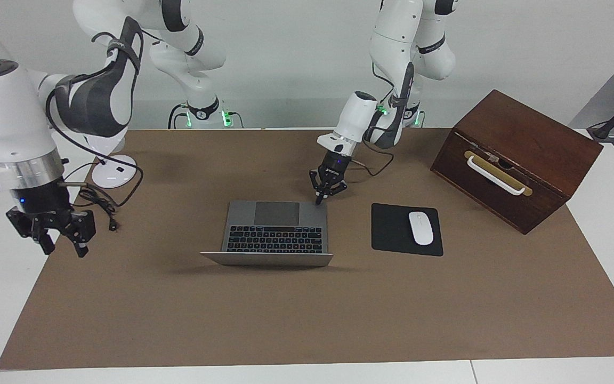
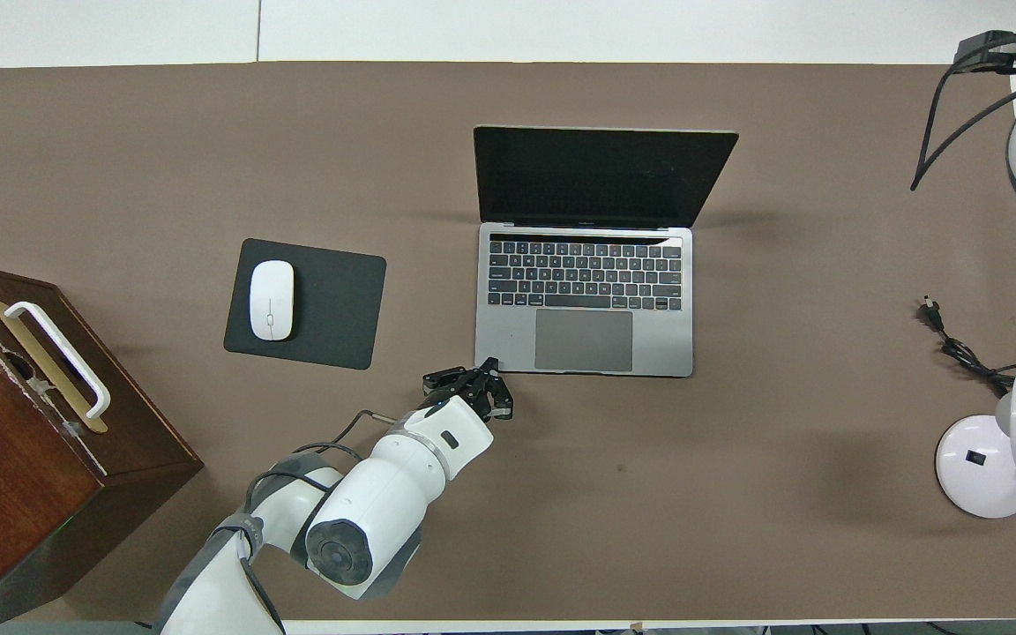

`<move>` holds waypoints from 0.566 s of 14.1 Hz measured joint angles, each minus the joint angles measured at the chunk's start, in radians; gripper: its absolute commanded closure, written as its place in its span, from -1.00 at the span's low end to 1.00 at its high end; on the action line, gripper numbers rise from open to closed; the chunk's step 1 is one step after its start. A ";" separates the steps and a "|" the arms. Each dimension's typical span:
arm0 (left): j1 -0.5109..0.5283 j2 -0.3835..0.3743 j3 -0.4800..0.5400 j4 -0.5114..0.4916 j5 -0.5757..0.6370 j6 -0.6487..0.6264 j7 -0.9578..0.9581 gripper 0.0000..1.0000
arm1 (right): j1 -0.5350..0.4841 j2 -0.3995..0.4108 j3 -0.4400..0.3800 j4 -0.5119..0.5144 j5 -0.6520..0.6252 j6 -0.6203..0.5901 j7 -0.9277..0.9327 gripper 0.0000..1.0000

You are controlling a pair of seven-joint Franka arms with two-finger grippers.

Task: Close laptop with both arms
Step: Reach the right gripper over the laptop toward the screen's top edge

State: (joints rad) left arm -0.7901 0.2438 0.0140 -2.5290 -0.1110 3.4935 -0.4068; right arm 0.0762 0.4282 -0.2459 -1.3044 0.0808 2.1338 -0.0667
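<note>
The thin silver-grey laptop (image 1: 275, 229) with black keys sits open in the middle of the big brown mat (image 1: 307, 320). Its dark screen (image 2: 601, 176) stands up on the side farther from the robots. The grey trackpad (image 2: 583, 339) is on the side nearer to them. There is tiny writing under the screen, but it is too small to read.

The left gripper (image 1: 319, 201) is a black claw on a white arm. It points down at the laptop's corner that is nearest to the robots, toward the left arm's end of the table. Its fingertips are pressed together, and they hold nothing. The tip is right at that corner, but I cannot tell if it touches.

The right gripper (image 1: 62, 248) hangs in the air over the mat's edge at the right arm's end of the table. It is well apart from the laptop. Its fingers (image 1: 79, 247) are spread apart with nothing between them.

A flat black mouse pad (image 1: 392, 234) lies beside the laptop, with a small white mouse (image 1: 420, 228) on it. A dark brown wooden box (image 1: 515, 157) with a white handle stands at the left arm's end. A little white desk lamp (image 2: 993, 450) and its black cord (image 2: 958, 348) are at the right arm's end.
</note>
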 measured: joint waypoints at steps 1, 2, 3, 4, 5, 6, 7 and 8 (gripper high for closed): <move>0.000 0.000 0.000 0.000 0.000 0.000 0.000 1.00 | -0.008 0.037 0.017 0.042 0.000 0.013 0.000 -0.38; 0.000 0.001 0.000 0.001 0.000 0.000 0.000 1.00 | -0.017 0.074 0.037 0.079 0.000 0.030 0.000 -0.38; 0.000 0.001 0.000 0.001 0.000 0.000 0.000 1.00 | -0.023 0.106 0.051 0.106 0.001 0.052 0.000 -0.38; 0.000 0.001 0.000 0.001 0.000 0.001 0.000 1.00 | -0.028 0.133 0.062 0.125 0.001 0.076 0.000 -0.35; 0.000 0.001 0.000 0.001 0.000 0.001 0.000 1.00 | -0.031 0.154 0.070 0.135 0.003 0.098 0.002 -0.30; 0.000 0.002 0.000 0.001 0.000 0.001 0.000 1.00 | -0.031 0.170 0.075 0.142 0.005 0.113 0.009 -0.19; 0.000 0.002 0.000 0.001 0.000 0.001 0.000 1.00 | -0.031 0.183 0.079 0.147 0.006 0.125 0.021 0.24; 0.000 0.002 0.000 0.001 0.000 0.001 0.001 1.00 | -0.030 0.194 0.083 0.149 0.006 0.143 0.029 0.73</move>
State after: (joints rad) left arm -0.7901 0.2455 0.0140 -2.5280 -0.1110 3.4942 -0.4061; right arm 0.0466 0.6219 -0.1628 -1.1552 0.0869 2.2770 -0.0378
